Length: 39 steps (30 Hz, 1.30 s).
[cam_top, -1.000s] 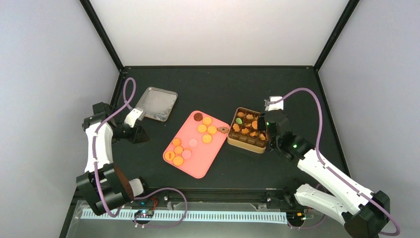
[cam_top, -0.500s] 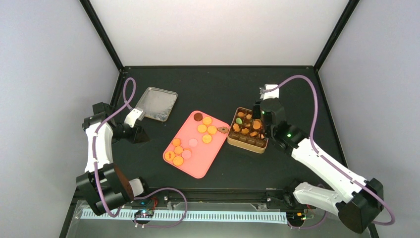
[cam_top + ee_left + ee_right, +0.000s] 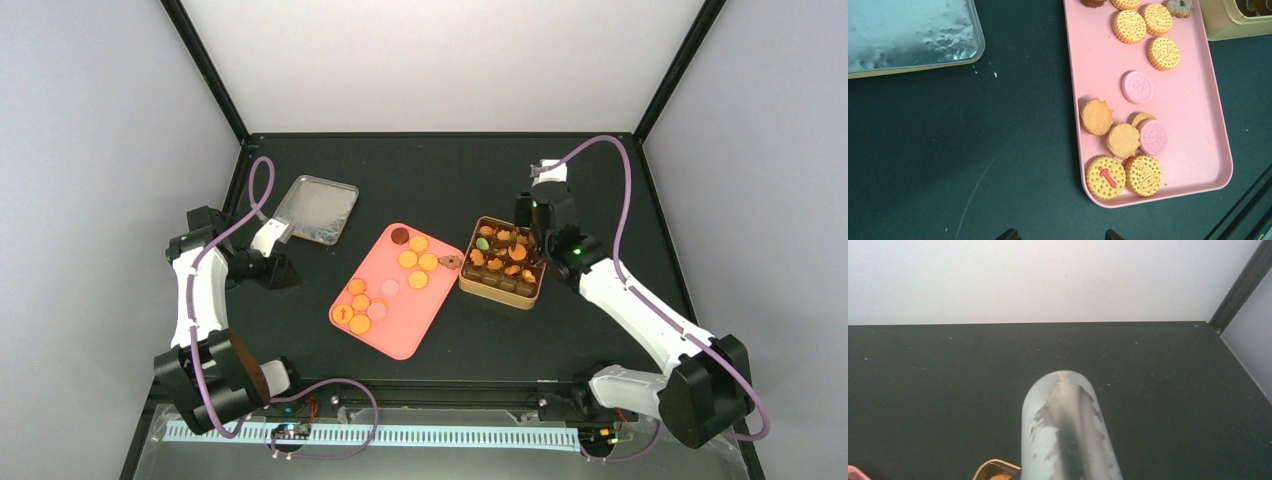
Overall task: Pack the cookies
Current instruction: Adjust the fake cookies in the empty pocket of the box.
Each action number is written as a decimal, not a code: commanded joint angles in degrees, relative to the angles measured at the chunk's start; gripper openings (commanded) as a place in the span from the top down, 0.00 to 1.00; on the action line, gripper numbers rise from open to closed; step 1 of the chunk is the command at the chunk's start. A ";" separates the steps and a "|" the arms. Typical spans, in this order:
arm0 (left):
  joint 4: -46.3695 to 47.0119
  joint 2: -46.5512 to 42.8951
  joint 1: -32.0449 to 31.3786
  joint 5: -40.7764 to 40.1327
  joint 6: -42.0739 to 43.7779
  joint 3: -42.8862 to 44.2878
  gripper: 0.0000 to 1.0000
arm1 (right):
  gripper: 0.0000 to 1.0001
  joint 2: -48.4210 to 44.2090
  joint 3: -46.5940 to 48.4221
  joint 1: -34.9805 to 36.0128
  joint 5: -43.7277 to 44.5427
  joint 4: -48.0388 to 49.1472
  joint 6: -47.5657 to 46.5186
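Now right claw (image 3: 522,245) sits over the tin (image 3: 500,292), grip unreadable; left claw (image 3: 1058,234) gapes empty. Descend squarely and release low inside.

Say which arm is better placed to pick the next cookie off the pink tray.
Probably left. The left claw, open and empty, hangs beside the tray with cookies in its camera's view; the right claw is at the tin, on the tray's other side.
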 commanded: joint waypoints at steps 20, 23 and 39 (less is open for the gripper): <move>-1.15 -0.29 0.08 0.55 0.73 2.67 0.54 | 0.71 -1.84 -5.88 -4.41 -12.16 8.52 1.27; -1.06 -0.16 0.07 0.64 0.69 2.72 0.54 | 0.73 -4.40 -7.36 -4.41 -13.58 8.25 1.77; -1.25 -0.29 0.04 1.30 0.77 2.98 0.54 | 0.78 -11.93 -9.52 -4.41 -13.36 2.53 2.65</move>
